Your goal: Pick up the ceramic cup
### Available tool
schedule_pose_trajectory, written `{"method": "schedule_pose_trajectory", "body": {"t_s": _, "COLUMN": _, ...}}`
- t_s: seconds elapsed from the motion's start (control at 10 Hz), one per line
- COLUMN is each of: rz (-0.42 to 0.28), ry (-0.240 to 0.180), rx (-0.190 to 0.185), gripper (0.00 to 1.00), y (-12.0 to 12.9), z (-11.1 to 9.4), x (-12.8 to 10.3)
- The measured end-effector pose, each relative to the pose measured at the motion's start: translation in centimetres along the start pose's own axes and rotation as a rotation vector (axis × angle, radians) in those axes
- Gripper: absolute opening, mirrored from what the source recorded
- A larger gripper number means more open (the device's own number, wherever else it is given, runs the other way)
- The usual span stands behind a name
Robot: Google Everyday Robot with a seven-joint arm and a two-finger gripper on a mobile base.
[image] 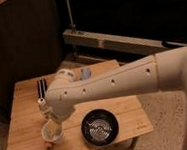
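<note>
Cup (pixel 51 135): near left of the table (pixel 21 117), beside the black bowl (pixel 99 127).
Gripper (pixel 53 127): at Cup's mouth.
Grip: cannot tell.

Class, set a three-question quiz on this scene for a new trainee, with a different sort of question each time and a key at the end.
1. True or false: in the camera view, the black bowl stands right of the ceramic cup.
2. Where is the tool? A) at the ceramic cup B) over the black bowl C) off beside the table
3. What do the cup and bowl stand on?

Key: 1 true; 2 A; 3 the wooden table.
</note>
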Motion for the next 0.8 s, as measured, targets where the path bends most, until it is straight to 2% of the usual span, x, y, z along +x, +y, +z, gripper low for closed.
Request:
{"method": "schedule_pose_trajectory", "body": {"t_s": 0.3, "rz": 0.015, "ry": 0.014, "rx": -0.017, "gripper": 0.8, "y": -0.6, "z": 1.9, "x": -0.6}}
{"method": "schedule_pose_trajectory", "body": {"t_s": 0.8, "rz": 0.039, "ry": 0.017, "rx": -0.034, "gripper": 0.8, "y": -2.2, "z": 5.4, "x": -0.2}}
